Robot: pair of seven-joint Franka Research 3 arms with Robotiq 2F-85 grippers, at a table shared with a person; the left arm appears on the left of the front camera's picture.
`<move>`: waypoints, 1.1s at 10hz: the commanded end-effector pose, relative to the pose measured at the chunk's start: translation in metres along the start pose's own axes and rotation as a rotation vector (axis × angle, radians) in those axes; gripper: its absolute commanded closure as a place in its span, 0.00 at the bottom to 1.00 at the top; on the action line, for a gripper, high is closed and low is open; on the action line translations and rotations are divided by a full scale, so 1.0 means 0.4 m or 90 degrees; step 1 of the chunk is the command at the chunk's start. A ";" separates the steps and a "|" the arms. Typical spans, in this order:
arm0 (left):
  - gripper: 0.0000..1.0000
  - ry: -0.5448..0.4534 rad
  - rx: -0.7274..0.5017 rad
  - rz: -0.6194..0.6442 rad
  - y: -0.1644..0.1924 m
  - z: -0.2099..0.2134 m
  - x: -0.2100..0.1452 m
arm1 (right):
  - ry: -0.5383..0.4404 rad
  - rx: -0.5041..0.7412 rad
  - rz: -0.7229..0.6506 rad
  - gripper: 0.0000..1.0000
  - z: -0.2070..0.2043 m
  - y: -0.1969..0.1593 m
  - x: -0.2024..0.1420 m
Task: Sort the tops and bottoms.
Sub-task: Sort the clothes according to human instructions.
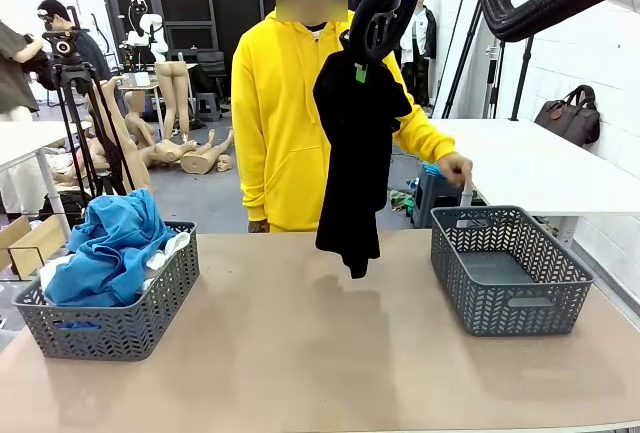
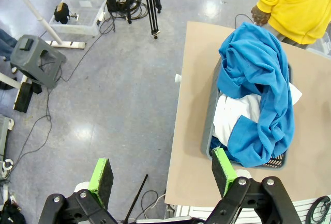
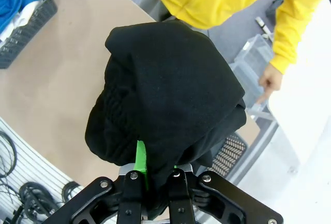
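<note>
- The right gripper [image 3: 155, 175] is clamped on the black garment [image 1: 357, 158], which hangs from its fingers high above the table [image 1: 300, 353].
- The left gripper [image 2: 163, 177] has its fingers spread wide, holding nothing.
- Just beyond its fingertips sits a grey basket [image 2: 209, 125] holding blue tops [image 2: 258, 79] and a white shirt [image 2: 232, 115].
- Farther off, beside the hanging garment, stands a second grey basket [image 1: 510, 268].
- A person in a yellow hoodie [image 1: 275, 123] stands behind.

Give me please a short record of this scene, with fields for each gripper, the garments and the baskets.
right gripper: shut on black garment, hanging above the table
left gripper: open, holding nothing, off the table's edge
left basket: blue garments and white garment
right basket: no garment inside
person's hand: behind the right basket
</note>
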State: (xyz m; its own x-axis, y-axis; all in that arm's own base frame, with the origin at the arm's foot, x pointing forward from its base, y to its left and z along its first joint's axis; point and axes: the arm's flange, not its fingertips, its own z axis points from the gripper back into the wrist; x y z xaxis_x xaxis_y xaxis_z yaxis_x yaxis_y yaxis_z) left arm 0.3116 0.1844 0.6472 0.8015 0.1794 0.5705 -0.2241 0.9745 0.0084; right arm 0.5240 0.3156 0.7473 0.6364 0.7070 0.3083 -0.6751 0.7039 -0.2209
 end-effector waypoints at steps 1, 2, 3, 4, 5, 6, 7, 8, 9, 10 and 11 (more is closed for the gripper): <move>0.00 -0.001 -0.005 -0.001 0.002 0.000 -0.002 | -0.003 0.002 0.000 1.00 0.005 -0.002 -0.004; 0.00 -0.001 -0.005 -0.001 0.002 0.000 -0.002 | -0.003 0.002 0.000 1.00 0.005 -0.002 -0.004; 0.00 -0.001 -0.005 -0.001 0.002 0.000 -0.002 | -0.003 0.002 0.000 1.00 0.005 -0.002 -0.004; 0.00 -0.001 -0.005 -0.001 0.002 0.000 -0.002 | -0.003 0.002 0.000 1.00 0.005 -0.002 -0.004; 0.00 -0.001 -0.005 -0.001 0.002 0.000 -0.002 | -0.003 0.002 0.000 1.00 0.005 -0.002 -0.004; 0.00 -0.001 -0.005 -0.001 0.002 0.000 -0.002 | -0.003 0.002 0.000 1.00 0.005 -0.002 -0.004; 0.00 -0.001 -0.005 -0.001 0.002 0.000 -0.002 | -0.003 0.002 0.000 1.00 0.005 -0.002 -0.004; 0.00 -0.001 -0.005 -0.001 0.002 0.000 -0.002 | -0.003 0.002 0.000 1.00 0.005 -0.002 -0.004; 0.00 -0.001 -0.005 -0.001 0.002 0.000 -0.002 | -0.003 0.002 0.000 1.00 0.005 -0.002 -0.004; 0.00 -0.001 -0.005 -0.001 0.002 0.000 -0.002 | -0.003 0.002 0.000 1.00 0.005 -0.002 -0.004; 0.00 -0.001 -0.005 -0.001 0.002 0.000 -0.002 | -0.003 0.002 0.000 1.00 0.005 -0.002 -0.004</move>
State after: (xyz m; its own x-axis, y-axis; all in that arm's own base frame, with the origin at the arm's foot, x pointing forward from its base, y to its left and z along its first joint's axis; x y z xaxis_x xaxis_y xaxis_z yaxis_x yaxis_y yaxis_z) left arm 0.3116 0.1844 0.6472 0.8015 0.1794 0.5705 -0.2242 0.9745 0.0084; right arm 0.5240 0.3156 0.7473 0.6364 0.7070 0.3083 -0.6751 0.7039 -0.2209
